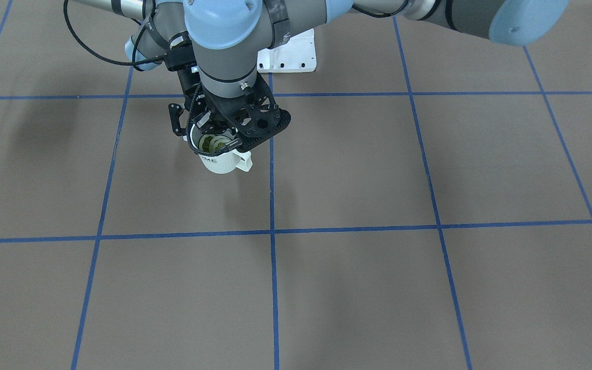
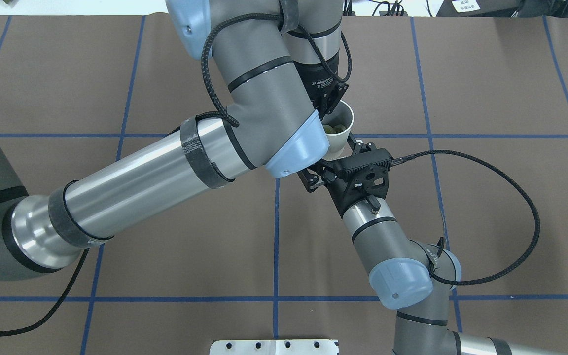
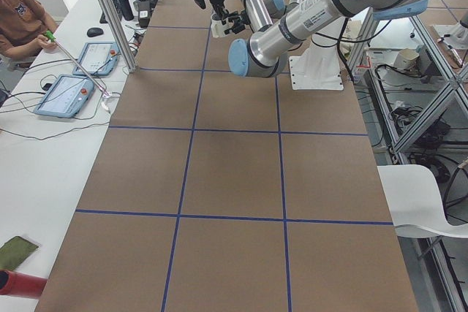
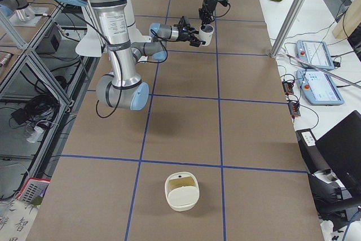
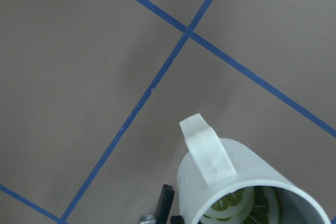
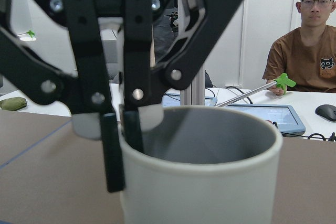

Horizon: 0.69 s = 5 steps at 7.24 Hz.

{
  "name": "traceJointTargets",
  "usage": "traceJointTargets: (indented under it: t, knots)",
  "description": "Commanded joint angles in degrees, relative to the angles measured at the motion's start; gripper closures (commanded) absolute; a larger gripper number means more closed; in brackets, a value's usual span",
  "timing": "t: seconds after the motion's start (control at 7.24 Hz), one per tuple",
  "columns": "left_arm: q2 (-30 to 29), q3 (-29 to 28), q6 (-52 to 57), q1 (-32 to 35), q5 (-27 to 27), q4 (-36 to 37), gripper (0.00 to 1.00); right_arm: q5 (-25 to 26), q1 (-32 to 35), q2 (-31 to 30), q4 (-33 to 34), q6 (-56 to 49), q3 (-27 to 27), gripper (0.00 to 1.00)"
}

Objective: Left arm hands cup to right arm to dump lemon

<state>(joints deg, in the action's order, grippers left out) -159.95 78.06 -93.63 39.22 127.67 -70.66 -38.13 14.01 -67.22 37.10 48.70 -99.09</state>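
**Handover pose.** The left gripper (image 6: 124,141) reaches down from above and pinches the rim of the cup (image 2: 345,123), one finger inside the wall and one outside. It holds the cup upright above the worktop (image 1: 378,169), near a crossing of blue tape lines (image 1: 271,154). The lemon (image 2: 332,129) lies inside. The right gripper (image 2: 334,159), jaws spread, flanks the cup's lower body; whether it touches cannot be told.

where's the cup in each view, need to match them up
Front-facing: cup upper left of centre.
Overhead: cup upper centre, slightly right.
Left side: cup far end, near the top, just left of centre.
Right side: cup far end, near the top, just right of centre.
Left wrist: cup bottom right.
Right wrist: cup fills the bottom centre.
Shared landmark: the blue tape lines, faint in the right wrist view.
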Motion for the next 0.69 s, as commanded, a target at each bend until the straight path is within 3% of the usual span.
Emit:
traceJointTargets:
  t: [0.0, 0.55]
  knots:
    - [0.1, 0.5, -0.1, -0.2, 0.0, 0.0, 1.00, 0.1, 0.1, 0.0, -0.1, -0.2, 0.1, 0.04]
    - [0.1, 0.8, -0.1, -0.8, 0.0, 0.0, 1.00, 0.1, 0.9, 0.0, 0.1, -0.2, 0.1, 0.04]
